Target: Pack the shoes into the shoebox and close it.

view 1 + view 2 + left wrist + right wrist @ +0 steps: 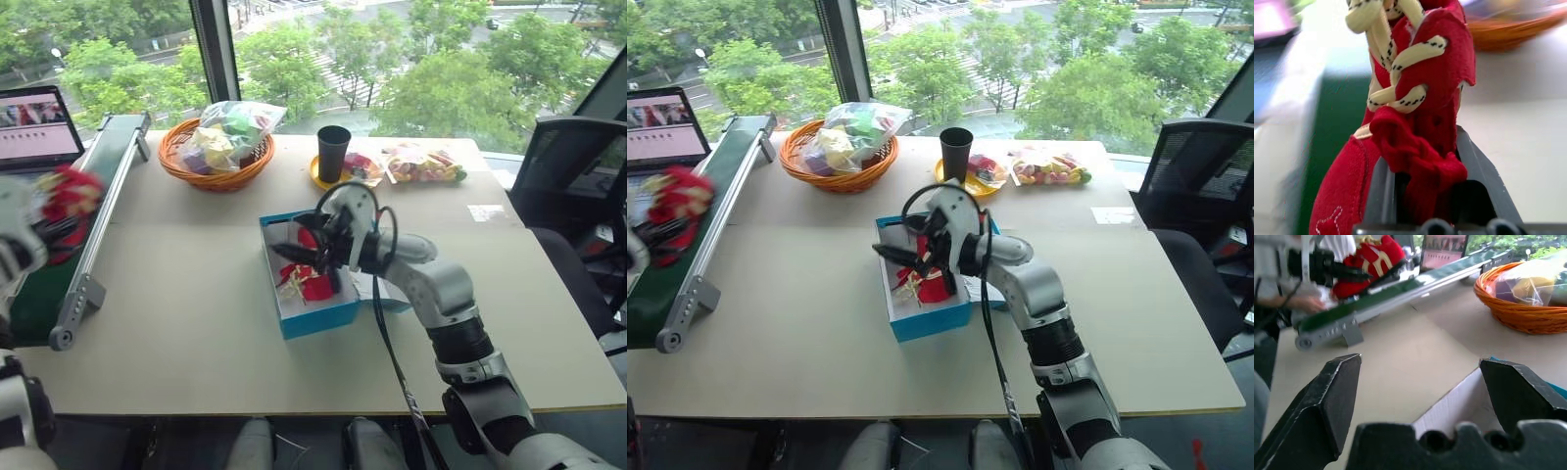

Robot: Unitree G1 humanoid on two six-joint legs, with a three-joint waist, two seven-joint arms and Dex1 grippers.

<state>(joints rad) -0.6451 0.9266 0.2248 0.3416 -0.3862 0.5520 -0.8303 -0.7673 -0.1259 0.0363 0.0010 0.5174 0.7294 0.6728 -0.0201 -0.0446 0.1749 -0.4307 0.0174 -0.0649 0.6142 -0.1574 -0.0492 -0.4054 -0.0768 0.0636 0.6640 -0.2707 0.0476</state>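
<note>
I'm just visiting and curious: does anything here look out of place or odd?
Yes: the pair is split. One red shoe lies in the blue shoebox, while the other shoe dangles from the left hand over the green conveyor, pinched by its fabric.

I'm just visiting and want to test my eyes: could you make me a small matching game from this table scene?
Things:
1. left end effector
2. right end effector
3. shoebox
4. orange basket

States:
a. holds wrapped toys
b. open, above the box
c. shut on a red shoe
d. lid open, one red shoe inside

Pairs: 1-c, 2-b, 3-d, 4-a
</note>
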